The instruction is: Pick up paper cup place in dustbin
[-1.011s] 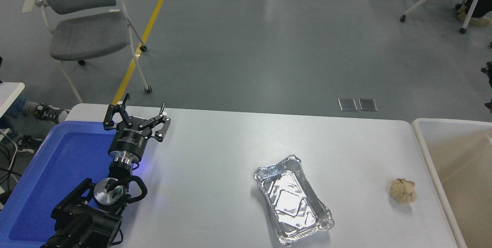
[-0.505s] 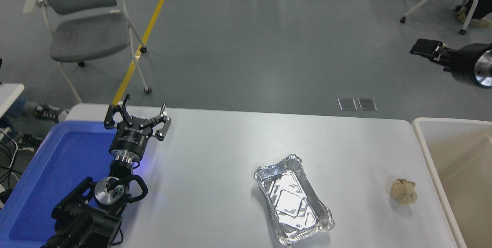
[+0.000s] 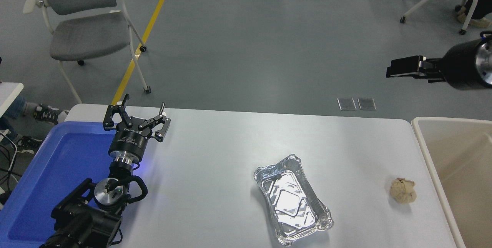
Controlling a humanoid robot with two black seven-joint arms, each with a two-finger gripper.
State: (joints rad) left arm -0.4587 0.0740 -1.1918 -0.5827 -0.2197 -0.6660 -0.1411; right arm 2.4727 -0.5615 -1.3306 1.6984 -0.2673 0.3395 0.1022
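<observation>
No paper cup shows anywhere in the head view. The dustbin [image 3: 449,121], off-white with a thick rounded rim, stands at the table's right end, cut off by the picture's edge. What shows of its beige inside holds nothing I can make out. My right gripper [image 3: 399,68] reaches in from the right edge, high above the floor beyond the table's far right corner, with nothing visible in it. My left gripper [image 3: 145,102] is parked open and empty at the lower left, over the edge of the blue tray.
A blue plastic tray [image 3: 57,163] lies at the table's left end. A silver foil tray [image 3: 292,198] lies near the middle front. A crumpled tan paper ball [image 3: 403,191] lies beside the dustbin. Chairs [image 3: 84,29] stand on the floor beyond the table.
My right arm has come into view from the right edge and moved leftward and a little down. The left arm and the things on the table have not moved.
</observation>
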